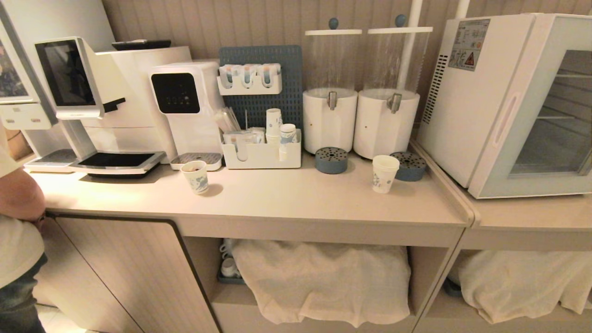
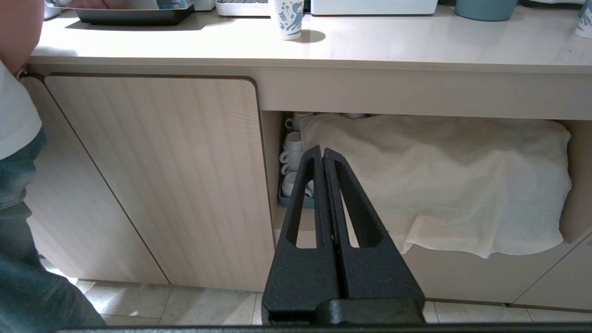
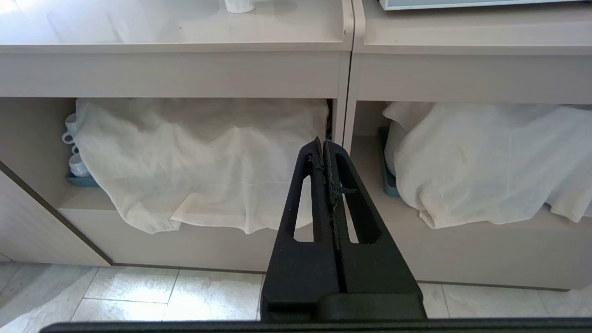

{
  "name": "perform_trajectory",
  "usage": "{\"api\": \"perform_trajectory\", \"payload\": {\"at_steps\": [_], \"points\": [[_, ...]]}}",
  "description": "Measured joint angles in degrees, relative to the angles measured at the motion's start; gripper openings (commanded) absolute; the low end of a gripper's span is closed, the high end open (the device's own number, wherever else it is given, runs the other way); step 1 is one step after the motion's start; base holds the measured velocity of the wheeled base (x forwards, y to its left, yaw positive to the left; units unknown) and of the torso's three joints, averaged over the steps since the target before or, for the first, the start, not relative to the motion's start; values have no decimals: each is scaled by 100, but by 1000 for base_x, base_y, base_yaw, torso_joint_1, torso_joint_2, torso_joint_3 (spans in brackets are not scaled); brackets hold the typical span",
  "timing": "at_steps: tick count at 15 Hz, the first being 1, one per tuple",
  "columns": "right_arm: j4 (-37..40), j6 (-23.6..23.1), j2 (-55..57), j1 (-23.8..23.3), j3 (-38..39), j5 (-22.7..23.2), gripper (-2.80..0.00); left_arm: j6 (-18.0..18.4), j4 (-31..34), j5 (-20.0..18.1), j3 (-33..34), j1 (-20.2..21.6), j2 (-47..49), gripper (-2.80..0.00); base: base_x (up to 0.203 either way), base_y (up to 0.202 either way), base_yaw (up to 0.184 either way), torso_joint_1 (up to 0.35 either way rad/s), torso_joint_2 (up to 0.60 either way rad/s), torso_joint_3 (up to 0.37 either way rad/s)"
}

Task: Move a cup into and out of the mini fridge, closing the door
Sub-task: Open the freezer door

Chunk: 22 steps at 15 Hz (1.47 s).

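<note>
The cup (image 1: 385, 173) is seen upright on the bench (image 1: 296, 199), above both empty, closed grippers (image 2: 322, 155) (image 3: 323, 145), probably nearer the right one.

Cup (image 1: 384, 173) on counter (image 1: 286, 196), fridge (image 1: 481, 97) rt.

Paper cup (image 1: 384, 173), glass-windowed door (image 1: 550, 115), glossy plain counter (image 1: 296, 194).

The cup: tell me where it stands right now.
In the head view the cup stands on the counter, right of centre, beside a blue drip tray, left of the mini fridge.
</note>
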<state>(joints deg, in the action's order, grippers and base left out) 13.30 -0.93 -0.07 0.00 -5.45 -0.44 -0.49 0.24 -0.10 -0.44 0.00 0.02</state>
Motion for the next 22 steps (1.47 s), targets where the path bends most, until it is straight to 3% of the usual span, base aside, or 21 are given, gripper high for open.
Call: {"api": "perform_trajectory", "payload": {"at_steps": [22], "points": [[0, -1, 0, 0, 0, 0, -280, -2, 11, 0, -9, 0, 0, -280, 0, 0, 0, 0, 0, 0]]}}
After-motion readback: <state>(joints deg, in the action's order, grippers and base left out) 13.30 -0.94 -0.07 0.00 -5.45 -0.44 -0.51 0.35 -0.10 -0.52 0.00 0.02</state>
